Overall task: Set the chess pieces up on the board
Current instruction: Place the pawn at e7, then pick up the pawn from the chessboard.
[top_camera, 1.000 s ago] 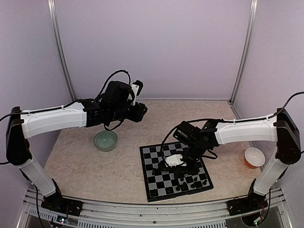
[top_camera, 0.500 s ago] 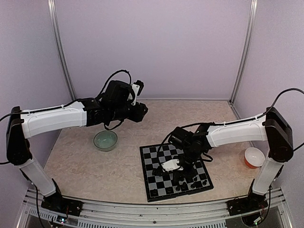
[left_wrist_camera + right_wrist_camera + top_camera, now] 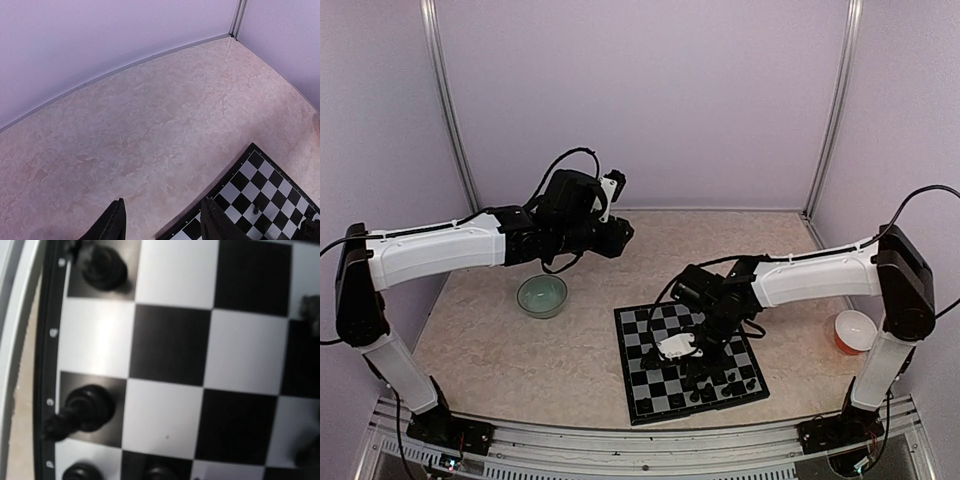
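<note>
The board (image 3: 642, 326) lies on the table right of centre, with several tiny black chess pieces (image 3: 710, 392) standing along its near rows. My right gripper (image 3: 697, 367) hangs low over the board's middle; its fingers do not show in the right wrist view, which is filled by board squares (image 3: 170, 417). That view shows pieces (image 3: 86, 409) standing in the edge column, another one (image 3: 102, 266) further along it. My left gripper (image 3: 164, 224) is open and empty, held high over bare table (image 3: 150, 125) beyond the board's corner (image 3: 260, 175).
A pale green bowl (image 3: 542, 295) sits left of the board under my left arm. An orange cup (image 3: 855, 330) stands at the right, near the right arm's base. Lilac walls close in the table on three sides.
My right gripper has moved a little lower over the board and is opening. The left arm has barely moved.
</note>
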Robot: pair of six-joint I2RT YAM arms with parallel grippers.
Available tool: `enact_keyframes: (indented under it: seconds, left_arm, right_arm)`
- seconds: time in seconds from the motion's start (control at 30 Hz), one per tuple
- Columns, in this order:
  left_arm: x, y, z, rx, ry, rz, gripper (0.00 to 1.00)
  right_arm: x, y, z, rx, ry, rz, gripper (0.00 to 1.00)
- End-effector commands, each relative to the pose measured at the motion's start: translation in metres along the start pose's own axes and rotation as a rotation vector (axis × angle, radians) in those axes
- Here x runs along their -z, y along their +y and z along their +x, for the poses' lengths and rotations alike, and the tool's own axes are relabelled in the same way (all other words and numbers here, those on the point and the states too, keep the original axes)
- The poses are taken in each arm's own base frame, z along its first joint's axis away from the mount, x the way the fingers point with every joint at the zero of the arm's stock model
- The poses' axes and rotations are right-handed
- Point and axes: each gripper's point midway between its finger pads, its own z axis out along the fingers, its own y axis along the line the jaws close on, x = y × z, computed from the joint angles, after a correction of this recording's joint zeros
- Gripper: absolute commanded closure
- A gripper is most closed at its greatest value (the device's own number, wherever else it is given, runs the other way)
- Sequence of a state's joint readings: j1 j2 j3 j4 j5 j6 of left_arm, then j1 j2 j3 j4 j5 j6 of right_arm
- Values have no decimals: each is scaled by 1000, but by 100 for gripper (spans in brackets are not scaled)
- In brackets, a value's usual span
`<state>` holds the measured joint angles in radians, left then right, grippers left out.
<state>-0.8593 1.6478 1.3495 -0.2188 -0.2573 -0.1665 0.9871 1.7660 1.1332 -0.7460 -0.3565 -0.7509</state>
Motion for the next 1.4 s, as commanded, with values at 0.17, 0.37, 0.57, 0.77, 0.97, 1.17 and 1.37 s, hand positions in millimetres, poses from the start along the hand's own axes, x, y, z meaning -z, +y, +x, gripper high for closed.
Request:
enact_keyframes:
  seconds: [0.17,0.37,0.57,0.77,0.97,1.17,1.37]
  left_arm:
    - [-4,-10,-2,-25,13,24,49]
    - [-4,-12,-1,-28,17,30,49]
    - [-6,-13,1,-30,25,32,49]
    - [-7,-14,2,-33,26,33,49]
    - [-8,-15,4,-35,35,37,49]
    - [-10,-16,6,-37,43,38,49]
    - [-11,-18,8,-40,48,43,49]
  right_arm:
    - [48,-11,-16,-6,-88,38,72]
    - [43,-28,18,-62,-23,106,86]
    - [20,-23,40,-78,47,76,91]
    - [10,-16,49,-87,67,40,92]
    - [5,-8,48,-93,60,2,92]
    - [4,-2,40,-85,44,-27,91]
    - [3,3,39,-83,43,-41,91]
